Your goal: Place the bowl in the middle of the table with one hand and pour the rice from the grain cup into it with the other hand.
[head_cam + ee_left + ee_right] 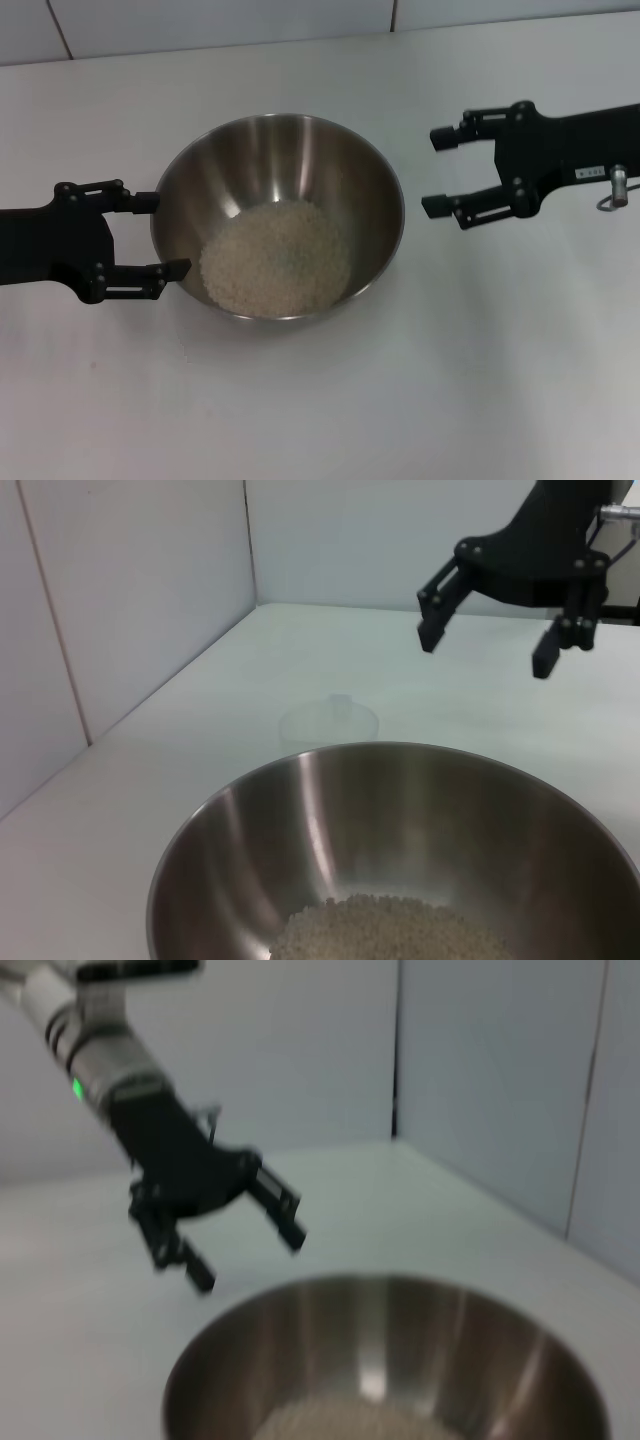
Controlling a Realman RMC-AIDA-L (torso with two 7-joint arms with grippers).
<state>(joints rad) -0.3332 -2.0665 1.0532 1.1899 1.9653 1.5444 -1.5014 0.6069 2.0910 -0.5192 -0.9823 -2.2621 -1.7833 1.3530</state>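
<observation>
The steel bowl [290,160] stands near the middle of the white table [320,400] with a pale mound of rice [275,260] inside. My left gripper [160,234] is open at the bowl's left rim, its fingertips just beside the wall. My right gripper [436,170] is open and empty, a little right of the bowl. In the left wrist view a faint clear grain cup [330,720] stands upright on the table beyond the bowl [330,810], below the right gripper [487,652]. The right wrist view shows the bowl [400,1330] and the open left gripper [250,1260].
White wall panels [200,25] close off the table's far edge. Bare tabletop lies in front of the bowl and to both sides behind the arms.
</observation>
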